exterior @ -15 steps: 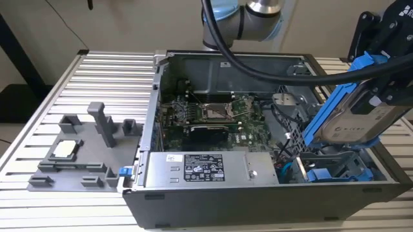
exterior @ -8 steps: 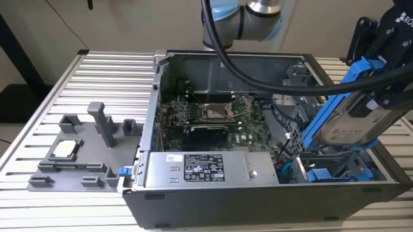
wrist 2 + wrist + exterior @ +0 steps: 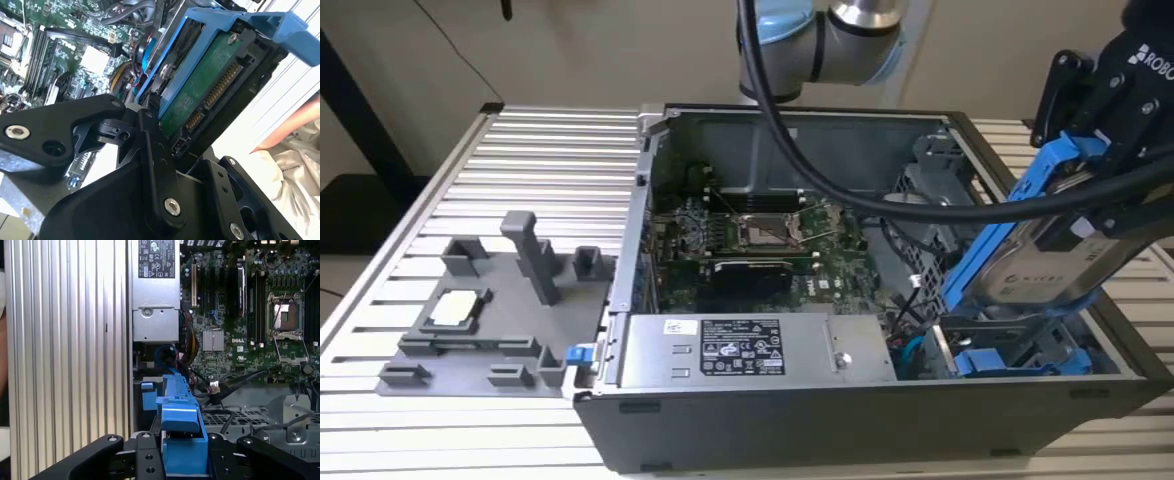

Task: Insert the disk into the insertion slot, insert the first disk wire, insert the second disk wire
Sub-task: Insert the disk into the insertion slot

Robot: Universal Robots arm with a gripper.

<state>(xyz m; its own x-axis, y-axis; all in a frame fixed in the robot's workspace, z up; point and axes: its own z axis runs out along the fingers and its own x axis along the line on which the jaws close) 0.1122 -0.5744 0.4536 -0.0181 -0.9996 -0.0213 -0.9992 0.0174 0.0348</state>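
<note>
Step 1 is in hand: the end effector (image 3: 1103,172) clamps the disk (image 3: 1047,255), tilted just above the insertion slot (image 3: 1014,357); seating it likely calls for squaring it to that slot.

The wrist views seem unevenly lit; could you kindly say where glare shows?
Second wrist view: the ribbed table beside the disk is blown out white. First wrist view: the ribbed table glares brightest beside the power supply.

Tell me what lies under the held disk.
Under the disk, clamped in the gripper, sits the insertion slot with blue clips; part of it is covered by the disk.
</note>
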